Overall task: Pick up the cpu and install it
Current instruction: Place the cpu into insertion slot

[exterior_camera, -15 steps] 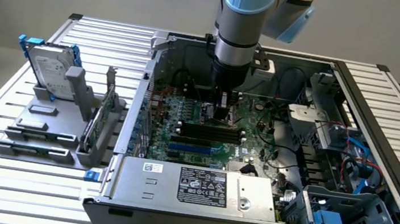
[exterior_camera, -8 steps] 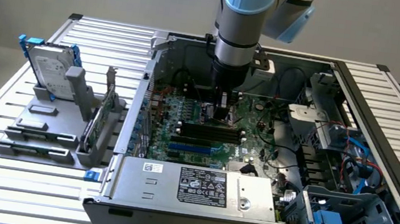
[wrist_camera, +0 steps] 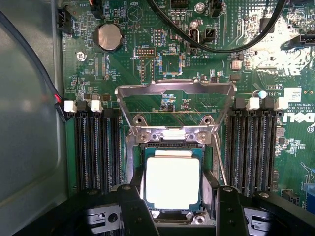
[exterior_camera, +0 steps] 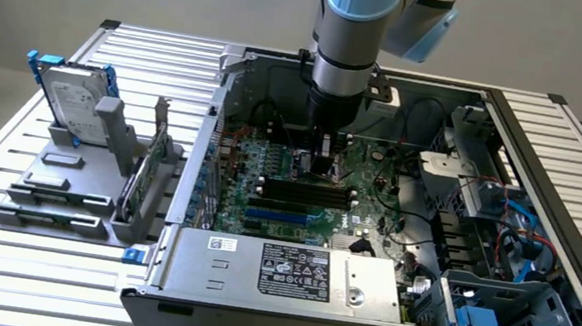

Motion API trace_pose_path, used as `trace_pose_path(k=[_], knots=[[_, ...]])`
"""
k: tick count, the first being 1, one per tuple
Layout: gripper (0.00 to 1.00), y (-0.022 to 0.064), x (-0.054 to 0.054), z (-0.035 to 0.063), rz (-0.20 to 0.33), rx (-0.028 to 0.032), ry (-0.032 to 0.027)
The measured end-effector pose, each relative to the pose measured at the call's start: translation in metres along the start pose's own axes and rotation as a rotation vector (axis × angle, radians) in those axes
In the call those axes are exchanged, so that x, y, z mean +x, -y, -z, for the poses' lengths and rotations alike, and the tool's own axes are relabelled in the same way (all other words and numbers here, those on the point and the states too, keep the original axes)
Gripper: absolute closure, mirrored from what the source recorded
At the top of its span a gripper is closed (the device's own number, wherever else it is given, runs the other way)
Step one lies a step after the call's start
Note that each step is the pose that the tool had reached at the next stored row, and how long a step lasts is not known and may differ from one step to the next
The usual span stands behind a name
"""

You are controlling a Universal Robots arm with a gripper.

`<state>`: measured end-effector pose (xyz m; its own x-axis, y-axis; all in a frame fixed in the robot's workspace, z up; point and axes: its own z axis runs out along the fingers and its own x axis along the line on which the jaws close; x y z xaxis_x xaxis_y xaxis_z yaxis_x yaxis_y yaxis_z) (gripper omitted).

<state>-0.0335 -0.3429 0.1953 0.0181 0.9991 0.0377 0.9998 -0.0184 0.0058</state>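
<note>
The cpu [wrist_camera: 172, 183], a small square chip with a bright metal top and a thin dark-green rim, sits between my two black fingers [wrist_camera: 134, 209] directly over the socket [wrist_camera: 172, 136] on the green motherboard. My gripper [wrist_camera: 174, 199] is shut on the cpu, one finger against each of two opposite edges. Whether the chip rests in the socket or hangs just above it, I cannot tell. The socket's metal load plate [wrist_camera: 174, 89] stands flipped open beyond it. In the exterior view, my gripper [exterior_camera: 323, 163] reaches straight down into the open computer case [exterior_camera: 219, 121].
Black memory slots [wrist_camera: 96, 147] flank the socket on both sides. Black cables [wrist_camera: 216, 46] arc over the board. The power supply [exterior_camera: 289, 275] closes the case front. A silver hard drive [exterior_camera: 71, 98] with blue bracket stands in a grey rack at the exterior view's left.
</note>
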Motion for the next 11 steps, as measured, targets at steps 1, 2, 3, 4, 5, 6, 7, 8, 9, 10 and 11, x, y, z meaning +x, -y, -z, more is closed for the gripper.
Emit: trace_pose_path(k=[1, 2, 3, 4, 5, 6, 7, 8, 9, 10, 11], knots=[[0.45, 0.0, 0.0, 0.0, 0.0, 0.0, 0.0], [0.45, 0.0, 0.0, 0.0, 0.0, 0.0, 0.0], [0.45, 0.0, 0.0, 0.0, 0.0, 0.0, 0.0], [0.44, 0.0, 0.0, 0.0, 0.0, 0.0, 0.0001], [0.44, 0.0, 0.0, 0.0, 0.0, 0.0, 0.0001], [0.38, 0.0, 0.0, 0.0, 0.0, 0.0, 0.0001], [0.38, 0.0, 0.0, 0.0, 0.0, -0.0001, 0.0001], [0.38, 0.0, 0.0, 0.0, 0.0, 0.0, 0.0001], [0.38, 0.0, 0.0, 0.0, 0.0, -0.0001, 0.0], [0.38, 0.0, 0.0001, -0.0001, 0.0, -0.0001, -0.0001], [0.38, 0.0, 0.0001, -0.0001, 0.0, -0.0001, -0.0001]])
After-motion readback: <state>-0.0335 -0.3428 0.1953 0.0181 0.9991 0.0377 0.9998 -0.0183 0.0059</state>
